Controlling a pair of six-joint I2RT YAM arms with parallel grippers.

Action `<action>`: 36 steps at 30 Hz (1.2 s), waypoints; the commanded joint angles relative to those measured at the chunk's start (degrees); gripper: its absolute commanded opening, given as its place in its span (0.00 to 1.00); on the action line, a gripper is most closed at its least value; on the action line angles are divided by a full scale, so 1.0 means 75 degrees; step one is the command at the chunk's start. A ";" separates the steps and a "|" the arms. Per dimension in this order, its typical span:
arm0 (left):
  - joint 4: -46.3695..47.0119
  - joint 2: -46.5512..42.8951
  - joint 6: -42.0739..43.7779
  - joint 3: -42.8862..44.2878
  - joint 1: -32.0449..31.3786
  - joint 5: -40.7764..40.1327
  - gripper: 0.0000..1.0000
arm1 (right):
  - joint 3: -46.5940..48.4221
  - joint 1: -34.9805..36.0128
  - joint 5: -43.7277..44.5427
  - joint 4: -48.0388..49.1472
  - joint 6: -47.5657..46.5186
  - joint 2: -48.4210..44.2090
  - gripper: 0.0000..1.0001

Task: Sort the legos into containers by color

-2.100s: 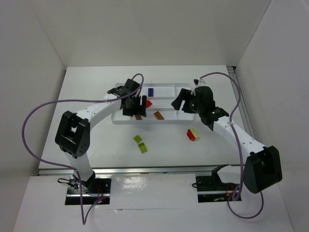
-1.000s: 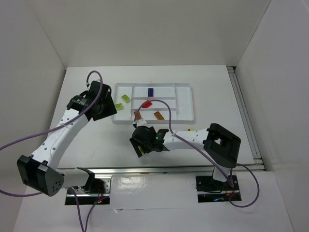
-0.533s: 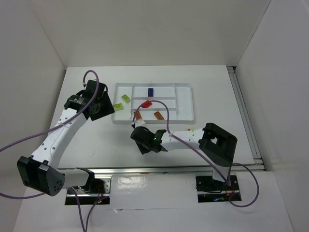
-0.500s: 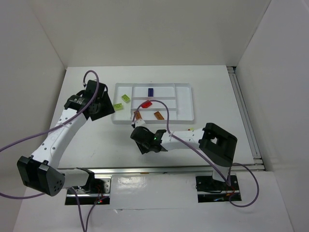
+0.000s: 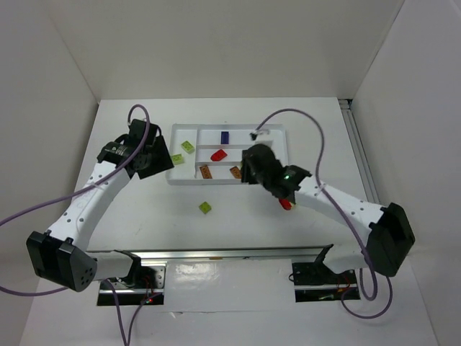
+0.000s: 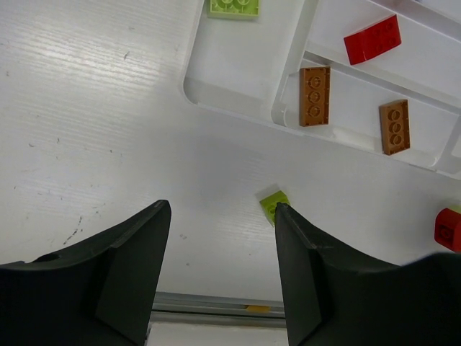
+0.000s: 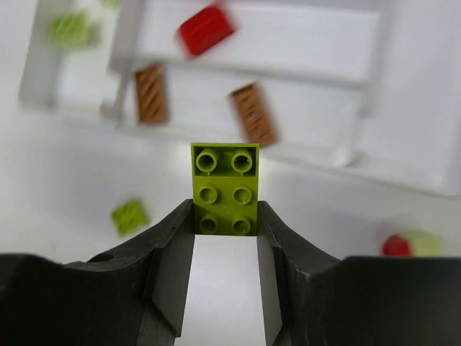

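The white tray holds two yellow-green legos, a dark blue one, a red one and two orange ones. My right gripper is shut on a yellow-green 2x3 lego; in the top view the right gripper is at the tray's front edge. A small yellow-green lego lies loose on the table, as does a red one. My left gripper is open and empty just left of the tray, and in its wrist view it hangs above the table.
The tray's rim curves at its near left corner. The table's metal front edge shows at the bottom of the left wrist view. White walls enclose the table on three sides.
My right arm has swung from the front of the table up to the tray's front edge, carrying a yellow-green lego. One small yellow-green lego stays behind. My left arm has swung out to the left of the tray.
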 commanded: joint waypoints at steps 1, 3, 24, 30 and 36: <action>0.0236 0.0125 0.0216 -0.0073 0.0040 0.0234 0.70 | 0.0001 -0.1469 0.0163 -0.0069 -0.0135 -0.0137 0.34; 0.0236 0.0126 0.0297 -0.0074 -0.0031 0.0234 0.70 | 0.0235 -0.2047 -0.0070 0.0153 -0.0357 0.0272 0.34; 0.0236 0.0337 0.0521 -0.0144 -0.0171 0.0304 0.71 | 0.2814 -0.4159 -0.0212 0.1080 -0.1249 0.3988 0.75; 0.0236 0.0337 0.0521 -0.0074 -0.0171 0.0152 0.73 | 0.2150 -0.3657 0.0069 0.1220 -0.1425 0.2702 0.80; 0.0166 0.0196 0.0521 0.0160 -0.0171 -0.0269 0.73 | 0.0815 -0.1549 -0.0656 0.1208 -0.1601 0.1201 0.81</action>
